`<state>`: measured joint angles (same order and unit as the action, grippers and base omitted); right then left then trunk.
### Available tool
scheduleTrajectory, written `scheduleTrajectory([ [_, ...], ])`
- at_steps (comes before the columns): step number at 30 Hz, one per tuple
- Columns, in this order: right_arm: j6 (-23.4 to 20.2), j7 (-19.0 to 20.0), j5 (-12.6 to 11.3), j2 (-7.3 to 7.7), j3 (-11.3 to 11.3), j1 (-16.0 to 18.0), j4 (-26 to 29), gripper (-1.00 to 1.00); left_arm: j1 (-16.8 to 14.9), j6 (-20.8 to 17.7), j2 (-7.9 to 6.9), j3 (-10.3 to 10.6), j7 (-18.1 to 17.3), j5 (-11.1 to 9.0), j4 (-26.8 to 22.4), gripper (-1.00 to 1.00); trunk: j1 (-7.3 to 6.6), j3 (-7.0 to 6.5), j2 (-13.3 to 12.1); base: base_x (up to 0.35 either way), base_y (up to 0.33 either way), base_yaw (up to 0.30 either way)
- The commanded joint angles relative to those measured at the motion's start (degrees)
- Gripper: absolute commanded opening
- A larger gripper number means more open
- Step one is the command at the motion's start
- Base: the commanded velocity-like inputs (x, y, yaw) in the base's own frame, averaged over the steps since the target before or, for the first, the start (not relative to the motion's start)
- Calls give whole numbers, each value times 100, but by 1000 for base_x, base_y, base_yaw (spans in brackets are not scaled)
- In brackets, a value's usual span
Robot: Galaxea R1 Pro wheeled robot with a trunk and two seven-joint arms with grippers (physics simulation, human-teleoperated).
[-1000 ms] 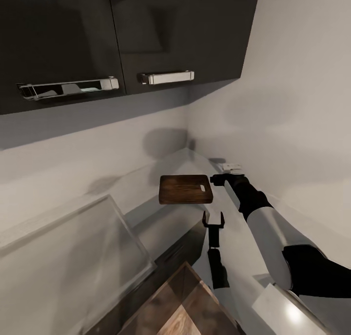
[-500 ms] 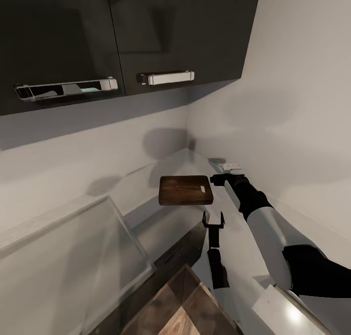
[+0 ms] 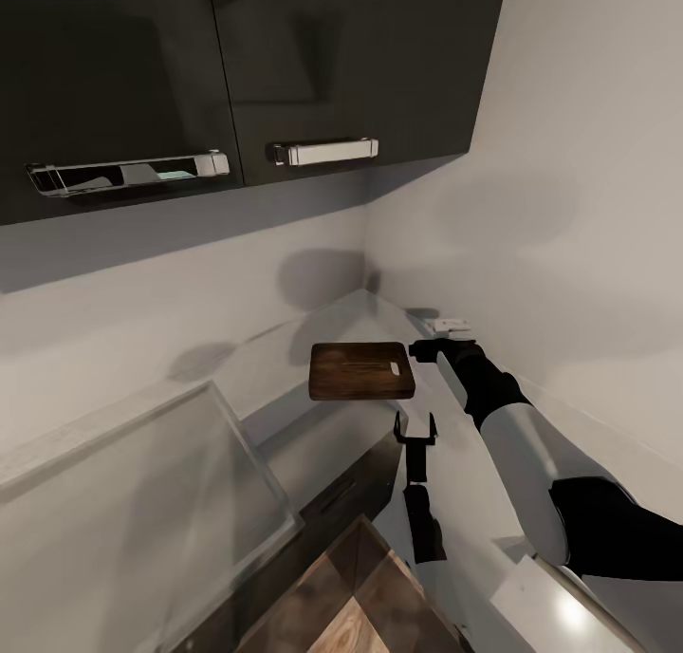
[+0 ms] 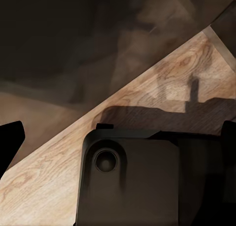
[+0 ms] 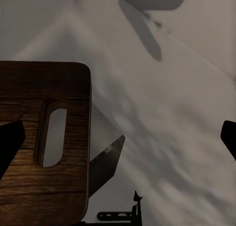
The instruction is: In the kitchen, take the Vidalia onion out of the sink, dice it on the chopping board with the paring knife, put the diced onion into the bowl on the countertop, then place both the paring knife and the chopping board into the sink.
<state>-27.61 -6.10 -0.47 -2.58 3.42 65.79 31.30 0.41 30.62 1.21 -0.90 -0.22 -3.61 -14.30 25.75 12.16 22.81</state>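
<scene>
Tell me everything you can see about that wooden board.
The chopping board is dark brown wood with visible grain, rectangular with rounded corners and an oval handle hole near one short end. It looks flat and level, apparently raised above the grey countertop. The right gripper sits at its handle end; whether it actually grips the board is unclear. Nothing lies on it.

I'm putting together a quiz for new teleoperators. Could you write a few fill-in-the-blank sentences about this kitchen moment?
1. The right gripper is at the handle-hole end of a dark-brown chopping board made of ___.
2. The left gripper has its jaws standing ___.
3. The dark wall cabinets carry ___ chrome handles.

Missing words: wood; open; two.
</scene>
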Motion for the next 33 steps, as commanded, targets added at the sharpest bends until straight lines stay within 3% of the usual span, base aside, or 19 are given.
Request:
scheduleTrajectory([
  [1,-34,-31,-6,1,27,4,7,100,3,5,2,-6,-5,-28,-11,100,3,10,10,0,0,0],
  [18,-42,-25,-13,-5,27,4,2,100,3,5,3,-6,-5,-31,-11,100,3,15,10,0,0,0],
  [33,-51,-23,-13,-5,27,4,5,100,3,5,3,-6,-5,-30,-11,100,3,139,10,0,0,0],
])
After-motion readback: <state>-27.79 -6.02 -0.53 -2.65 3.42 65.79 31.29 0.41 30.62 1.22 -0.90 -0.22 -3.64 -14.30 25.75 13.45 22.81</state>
